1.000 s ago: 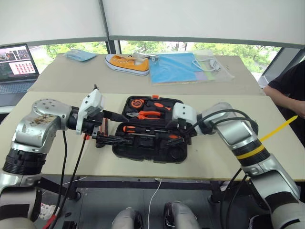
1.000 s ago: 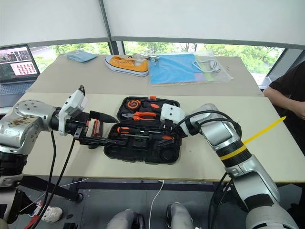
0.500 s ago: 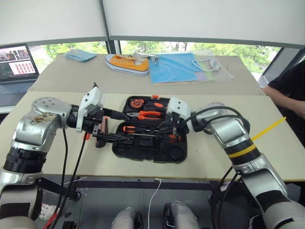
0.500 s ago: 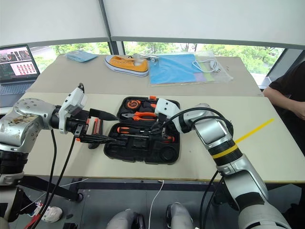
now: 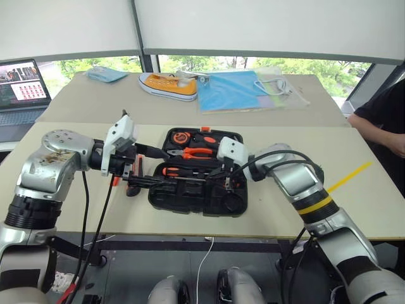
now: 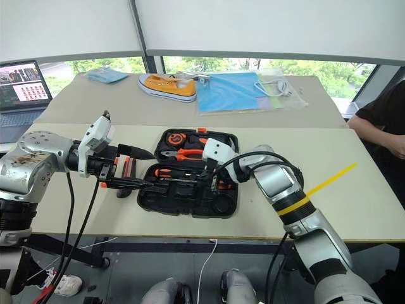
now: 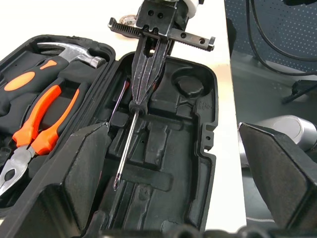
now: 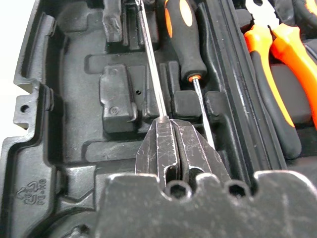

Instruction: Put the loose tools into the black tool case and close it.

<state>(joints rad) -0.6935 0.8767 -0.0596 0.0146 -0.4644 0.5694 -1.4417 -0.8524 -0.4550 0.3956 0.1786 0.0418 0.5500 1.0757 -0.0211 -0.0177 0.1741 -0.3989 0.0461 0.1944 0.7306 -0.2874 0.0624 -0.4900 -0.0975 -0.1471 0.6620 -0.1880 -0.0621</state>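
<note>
**A:** Since a second ago your right gripper has gone from spread to clenched, and it has slid a little left and down into the case. Your left arm hasn't moved.

**B:** Walk me across from the left.

**A:** An open grey laptop sits at the far left. Next comes your left gripper, released, with its black fingers wide apart. It hangs over the left end of the black plastic clamshell tool case.

**B:** Where is the case itself?

**A:** It lies open on the near beige counter, in front of you and between your two grippers. The far half carries a steel-headed hammer and orange-handled pliers. In the near half, an orange-and-black-handled screwdriver lies in a moulded recess.

**B:** And the right gripper?

**A:** It is grasping a slim steel-shafted screwdriver. The shaft sticks out from between the pinched fingertips and runs along the near half, towards your left gripper. I can't tell whether it is seated in its recess.

**B:** Anything further right?

**A:** A person's dark sleeve is at the right edge.
</note>
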